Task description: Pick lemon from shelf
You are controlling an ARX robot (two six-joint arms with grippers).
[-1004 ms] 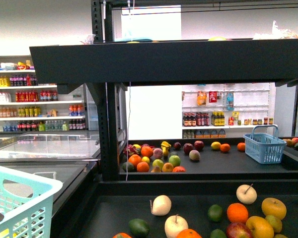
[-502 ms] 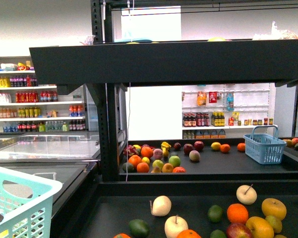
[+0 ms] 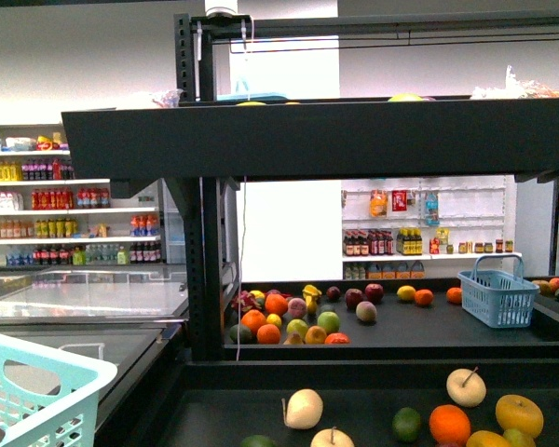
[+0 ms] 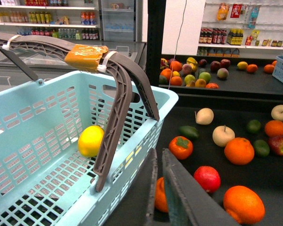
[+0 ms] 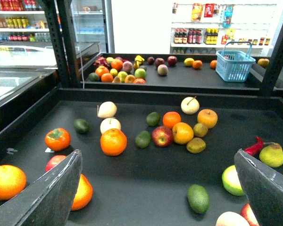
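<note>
Lemon (image 4: 91,140) lies inside the pale basket (image 4: 47,155), so picking appears done. Right hand (image 5: 155,188) hangs released over the shelf (image 5: 146,183); left hand is empty.

A bright pale yellow, smooth oval lemon (image 4: 91,140) is seen inside a pale turquoise plastic lattice basket (image 4: 33,155) fitted with grey-brown handles (image 4: 114,101), one bound with an orange wrap (image 4: 85,55) and white ties. Beside the left gripper's dark grey jaws, orange, red, green and cream fruits are scattered on the matt black metal shelf tray (image 5: 146,174). Between the right gripper's grey jaws a red apple (image 5: 162,135) and dark green limes are shown. A light blue basket (image 3: 498,296) is set further back.
</note>
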